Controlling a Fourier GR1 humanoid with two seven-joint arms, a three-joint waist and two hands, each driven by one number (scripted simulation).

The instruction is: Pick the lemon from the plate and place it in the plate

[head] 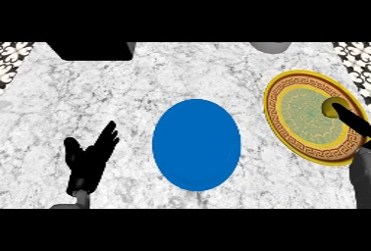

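- We look steeply down on a white-grey marbled tabletop (109,93) with two plates on it.
- A plain blue plate (196,144) lies near the middle, bare of any object.
- Well to its right sits an ornate plate (290,132) with a yellow rim, a brown patterned band and a green centre; the two plates do not touch.
- The lemon (334,106) rests on the ornate plate, toward its right side, showing as a small dull-yellow round shape.
- Our right hand (357,123) comes in from the lower right, its dark fingers stretched across the ornate plate up to the lemon; a fingertip overlaps the lemon's near right edge.
- The right hand's fingers look straight, not curled round the fruit, but part of the hand is cut off by the view's right edge, so we cannot tell for certain whether a thumb is closing on the lemon.
- Our left hand (88,162) stands at the lower left, well apart from both plates, fingers spread and pointing away from us, thumb out to the left, holding nothing.
- A dark box-like shape (91,50) lies at the far left edge, and a grey rounded object (271,46) at the far edge to the right.
- Patterned black-and-white tiling (14,61) shows at both far corners.
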